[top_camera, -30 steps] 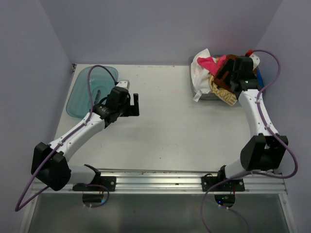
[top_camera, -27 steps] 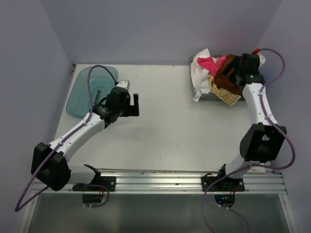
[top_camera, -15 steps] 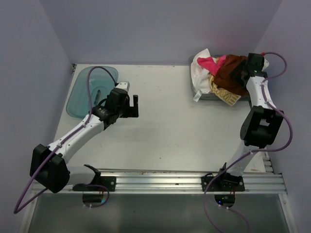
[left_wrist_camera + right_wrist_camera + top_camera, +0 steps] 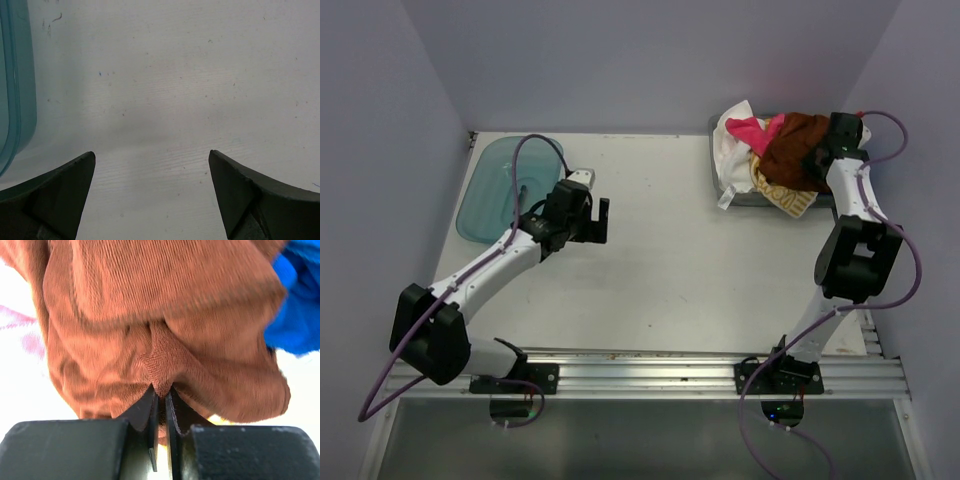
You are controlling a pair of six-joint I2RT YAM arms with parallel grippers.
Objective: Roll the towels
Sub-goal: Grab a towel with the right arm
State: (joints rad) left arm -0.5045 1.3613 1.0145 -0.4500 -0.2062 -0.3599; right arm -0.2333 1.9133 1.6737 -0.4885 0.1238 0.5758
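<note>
Near edge: a metal rail (image 4: 650, 362) carries both arm bases. Beyond it the bench (image 4: 670, 270) runs as open surface across its centre, from the rail to the back wall — the widest room for movement.

The left tool (image 4: 597, 218) hangs over the left-centre bench with its fingers spread wide apart; its wrist view shows bench surface between them. The teal tray (image 4: 490, 195) lies just to its left, in the far-left corner, with its rim close to the side wall.

Far-right corner: the towels (image 4: 760, 165) lie heaped against the right wall. The right tool (image 4: 161, 392) is clamped on a pinched fold of the rust-brown towel (image 4: 165, 315), fingers nearly together. The blue towel (image 4: 296, 295) shows to its right. The pink towel (image 4: 748, 130) and white towel (image 4: 728, 150) lie on the heap's left, and the striped towel (image 4: 782, 198) is at its near edge.
</note>
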